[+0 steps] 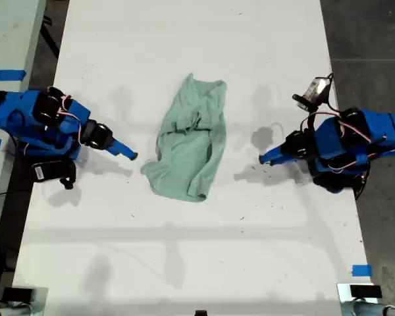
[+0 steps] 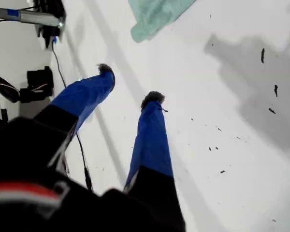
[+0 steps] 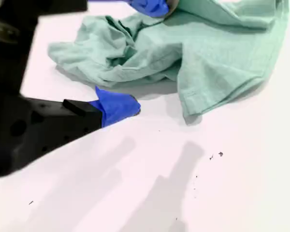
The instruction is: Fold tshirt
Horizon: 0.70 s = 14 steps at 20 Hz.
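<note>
Exterior view shows the tshirt (image 1: pixel 191 141) lying in a rumpled heap mid-bench (image 1: pixel 184 39), between the two arms and not yet laid flat or folded.

In the first wrist view, my first gripper (image 2: pixel 129 83) has its jaws spread apart and empty over bare bench. Only a corner of the garment shows, well ahead of the tips and apart from them.

In the second wrist view, my second gripper (image 3: pixel 135 55) is also released. One jaw rests low, just short of the bunched edge. The other sits against or just over the cloth further along, and I cannot tell whether it touches. A hemmed sleeve lies just beyond the lower jaw.

The cloth looks light, thin and limp. I expect it to drape, slide easily on the smooth bench and bunch up if pushed rather than lifted. Good places to take hold would be a hem or sleeve edge, pinching a single layer. Grabbing the crumpled middle would likely catch several layers together.
</note>
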Motion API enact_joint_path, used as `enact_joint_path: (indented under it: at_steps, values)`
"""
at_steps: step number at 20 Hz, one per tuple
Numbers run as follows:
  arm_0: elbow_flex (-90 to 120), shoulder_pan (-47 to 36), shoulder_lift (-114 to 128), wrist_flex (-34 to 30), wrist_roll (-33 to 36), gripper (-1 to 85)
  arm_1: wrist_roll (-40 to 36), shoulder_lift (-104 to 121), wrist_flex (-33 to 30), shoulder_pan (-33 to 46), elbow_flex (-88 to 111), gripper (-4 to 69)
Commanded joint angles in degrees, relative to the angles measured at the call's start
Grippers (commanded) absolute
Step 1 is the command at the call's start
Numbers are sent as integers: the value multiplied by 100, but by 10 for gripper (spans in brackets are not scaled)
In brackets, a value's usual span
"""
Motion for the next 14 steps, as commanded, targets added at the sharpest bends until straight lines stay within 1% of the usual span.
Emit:
enact_joint_path:
  at_steps: [1,4,8,12,13,14]
  values:
    - [114,18,-1055,-1450,483,253,-114,-167,-334,-79,-114,140]
    - [88,-202,-2241,-2188,677,256,-114,-281,-457,-123,-105,140]
    - [-255,-422,-3489,-2716,1011,262,-114,-352,-606,-158,-53,141]
    - [-466,-510,-4025,-3023,1037,260,-123,-378,-659,-167,-26,142]
    - [-527,-519,-4017,-2971,1037,246,-132,-378,-659,-167,-18,143]
    - [-624,-501,-3955,-2874,1063,185,-132,-387,-677,-167,-9,144]
